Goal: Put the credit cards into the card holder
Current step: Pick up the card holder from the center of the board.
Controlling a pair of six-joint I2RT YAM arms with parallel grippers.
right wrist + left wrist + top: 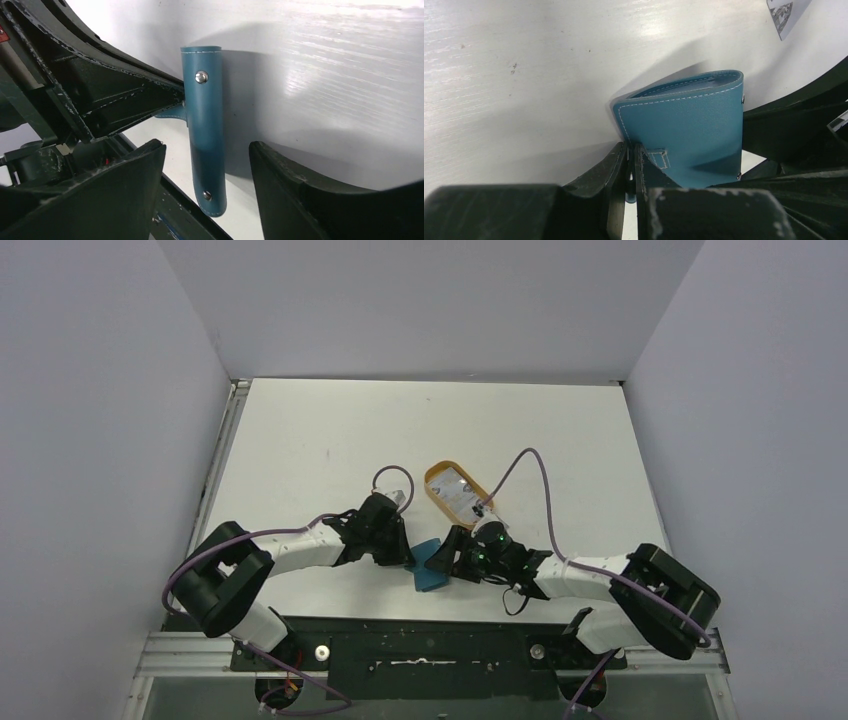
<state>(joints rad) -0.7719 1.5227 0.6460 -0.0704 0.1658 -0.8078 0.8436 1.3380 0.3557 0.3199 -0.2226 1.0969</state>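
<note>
Tabletop (300, 440); card holder (689, 127) in left hand (630, 155)

White table (300, 440) between grey walls, two black-and-white arms angled inward, left gripper (403, 552) and right gripper (455, 560) on either side of a teal wallet (430, 572) near the front edge, orange tray (433, 480) just behind, silvery cards (458, 490) inside it
</note>
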